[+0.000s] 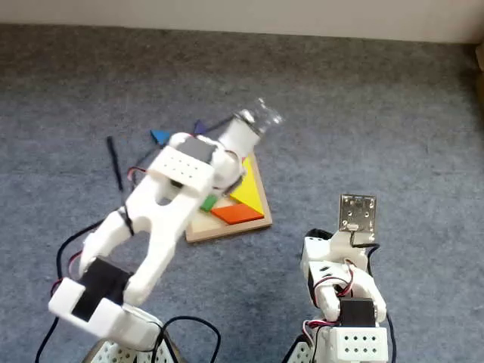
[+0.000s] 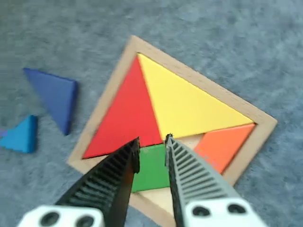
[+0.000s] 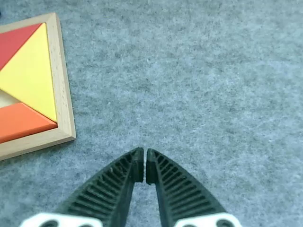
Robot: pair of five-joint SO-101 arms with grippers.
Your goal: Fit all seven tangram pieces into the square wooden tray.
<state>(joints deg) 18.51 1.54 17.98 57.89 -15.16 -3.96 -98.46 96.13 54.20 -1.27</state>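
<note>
Green piece [image 2: 151, 168], seated in wooden tray [image 2: 199, 81], beneath left gripper [image 2: 152, 139]

From my end this reads as a small indoor robotics test bench. Grey carpet [image 1: 363, 113] covers the whole work surface, and a pale wall strip [image 1: 302, 15] runs along the top of the high view. Two white plastic arms [image 1: 151, 219] stand at the lower edge, with a loose black cable [image 1: 114, 162] left of centre. Whether it is a home or a lab, I cannot tell.
</note>
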